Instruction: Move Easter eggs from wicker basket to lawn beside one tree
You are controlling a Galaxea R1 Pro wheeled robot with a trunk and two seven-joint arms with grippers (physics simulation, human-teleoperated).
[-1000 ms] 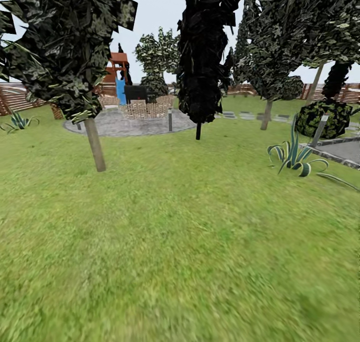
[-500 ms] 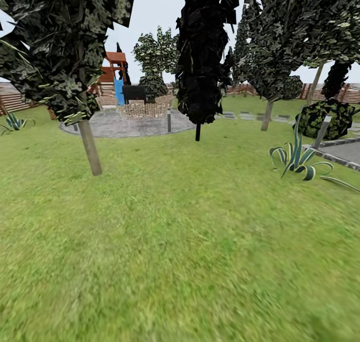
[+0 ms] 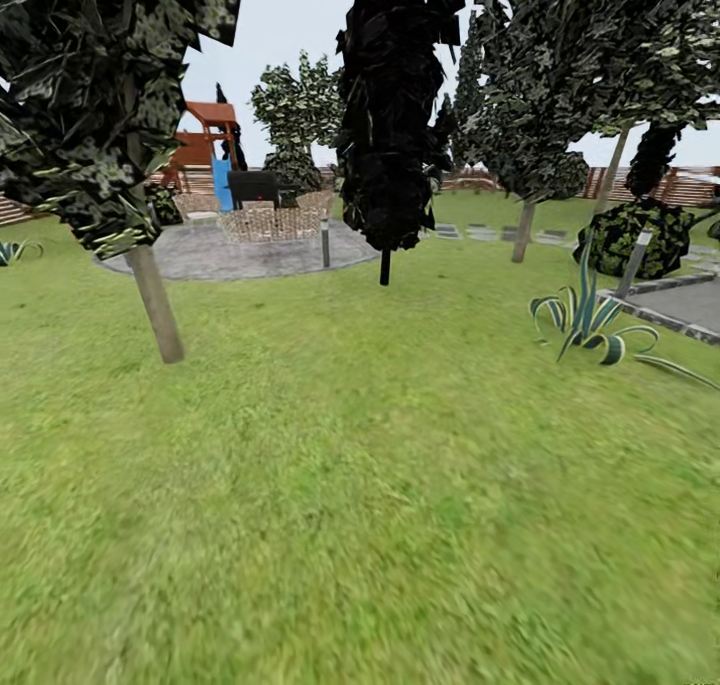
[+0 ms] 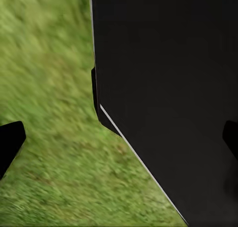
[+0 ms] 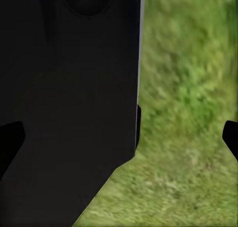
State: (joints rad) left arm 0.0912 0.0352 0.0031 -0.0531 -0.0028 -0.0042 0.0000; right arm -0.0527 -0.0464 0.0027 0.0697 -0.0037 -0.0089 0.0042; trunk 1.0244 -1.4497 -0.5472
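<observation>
Camera shifted: whole scene slid left since earlier. Lawn: wide, green, foreground. Tree: pale trunk, on lawn toward its left edge. Black tree: centre, before grey patio. Spiky plant: right. Left claw and right claw: fingertips spread wide, released, above grass beside the robot's dark body.
</observation>
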